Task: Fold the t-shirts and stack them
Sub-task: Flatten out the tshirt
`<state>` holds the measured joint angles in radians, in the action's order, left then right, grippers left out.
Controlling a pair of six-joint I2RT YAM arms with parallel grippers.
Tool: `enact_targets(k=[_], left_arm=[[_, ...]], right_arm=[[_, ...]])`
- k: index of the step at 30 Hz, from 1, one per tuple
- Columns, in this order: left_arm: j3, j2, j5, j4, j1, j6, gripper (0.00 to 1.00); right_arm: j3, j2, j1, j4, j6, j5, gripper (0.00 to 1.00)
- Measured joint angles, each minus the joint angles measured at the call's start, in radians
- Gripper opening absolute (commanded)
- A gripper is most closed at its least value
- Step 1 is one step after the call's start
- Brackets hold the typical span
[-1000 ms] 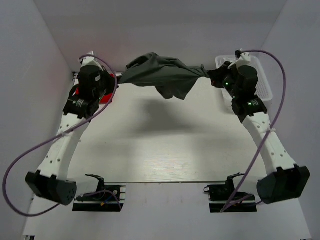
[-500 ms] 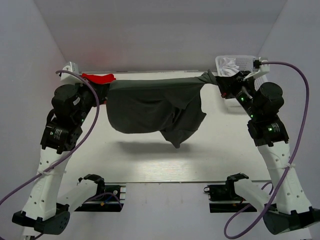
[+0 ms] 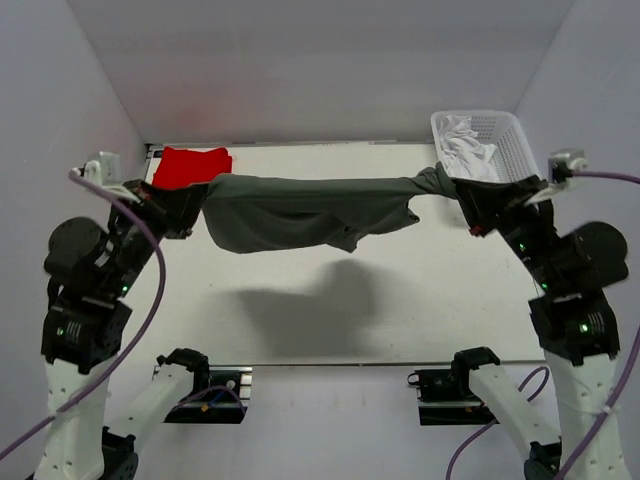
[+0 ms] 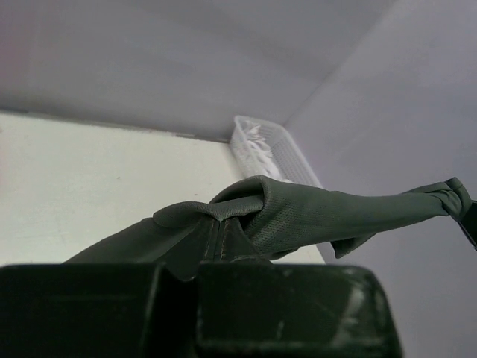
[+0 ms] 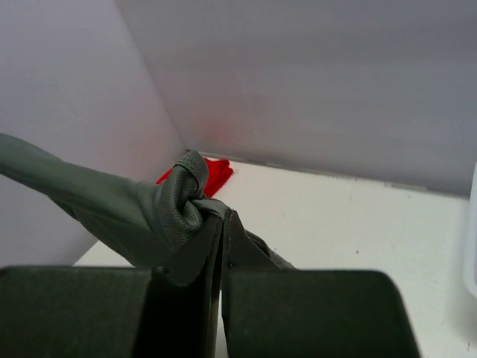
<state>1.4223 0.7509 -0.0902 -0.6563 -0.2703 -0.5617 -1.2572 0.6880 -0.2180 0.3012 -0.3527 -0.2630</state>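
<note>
A dark charcoal grey t-shirt (image 3: 300, 212) hangs stretched in the air between my two grippers, well above the table. My left gripper (image 3: 193, 208) is shut on its left end; in the left wrist view the cloth (image 4: 313, 212) bunches at the jaws. My right gripper (image 3: 462, 196) is shut on the right end, where the fabric (image 5: 149, 209) is rolled tight against the fingers. A folded bright red t-shirt (image 3: 191, 167) lies flat at the table's far left corner and also shows as the red t-shirt (image 5: 212, 173) in the right wrist view.
A white plastic basket (image 3: 510, 135) with white cloth inside stands at the far right corner; the same basket (image 4: 272, 149) shows in the left wrist view. White walls close in the table on three sides. The shirt's shadow (image 3: 310, 310) falls mid-table.
Both arms have pulled back toward the near edge and risen, carrying the grey t-shirt. It went from a loose hanging sheet to a tauter band. The red t-shirt is now uncovered.
</note>
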Motion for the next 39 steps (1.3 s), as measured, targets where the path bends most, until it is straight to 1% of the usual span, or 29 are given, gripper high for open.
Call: enact_targets(k=[5, 10, 12, 16, 22, 25, 27, 30, 32, 37, 38, 39], left_arm=[[0.019, -0.087, -0.073, -0.003, 0.002, 0.007, 0.00], [0.011, -0.128, -0.119, 0.004, 0.003, 0.001, 0.00], [-0.028, -0.132, -0.125, 0.024, 0.003, -0.004, 0.00], [-0.189, -0.091, -0.132, 0.079, 0.007, -0.034, 0.00], [-0.414, 0.174, -0.134, 0.174, 0.008, -0.073, 0.00], [-0.486, 0.307, -0.130, 0.211, 0.013, -0.082, 0.00], [-0.499, 0.382, -0.123, 0.251, 0.015, -0.082, 0.00], [-0.496, 0.508, -0.106, 0.352, 0.018, -0.082, 0.00], [-0.476, 0.605, -0.092, 0.391, 0.019, -0.079, 0.00], [-0.309, 0.896, -0.068, 0.439, 0.020, -0.066, 0.00], [-0.266, 0.949, -0.063, 0.449, 0.020, -0.064, 0.03], [-0.228, 0.994, -0.058, 0.458, 0.020, -0.061, 0.08]], right_arm=[[-0.016, -0.137, 0.003, 0.008, 0.016, -0.057, 0.00], [-0.018, -0.192, 0.006, 0.003, 0.012, -0.066, 0.00], [0.011, -0.185, 0.009, -0.003, 0.006, -0.050, 0.00], [0.142, -0.143, 0.010, -0.019, -0.029, 0.011, 0.00], [0.370, 0.065, 0.016, -0.096, -0.076, 0.098, 0.00], [0.473, 0.188, 0.016, -0.129, -0.088, 0.117, 0.00], [0.504, 0.261, 0.017, -0.156, -0.088, 0.127, 0.00], [0.503, 0.369, 0.019, -0.229, -0.079, 0.141, 0.00], [0.480, 0.454, 0.021, -0.267, -0.069, 0.154, 0.00], [0.309, 0.732, 0.023, -0.307, -0.035, 0.193, 0.00], [0.270, 0.778, 0.024, -0.307, -0.029, 0.199, 0.00], [0.235, 0.818, 0.025, -0.312, -0.024, 0.205, 0.00]])
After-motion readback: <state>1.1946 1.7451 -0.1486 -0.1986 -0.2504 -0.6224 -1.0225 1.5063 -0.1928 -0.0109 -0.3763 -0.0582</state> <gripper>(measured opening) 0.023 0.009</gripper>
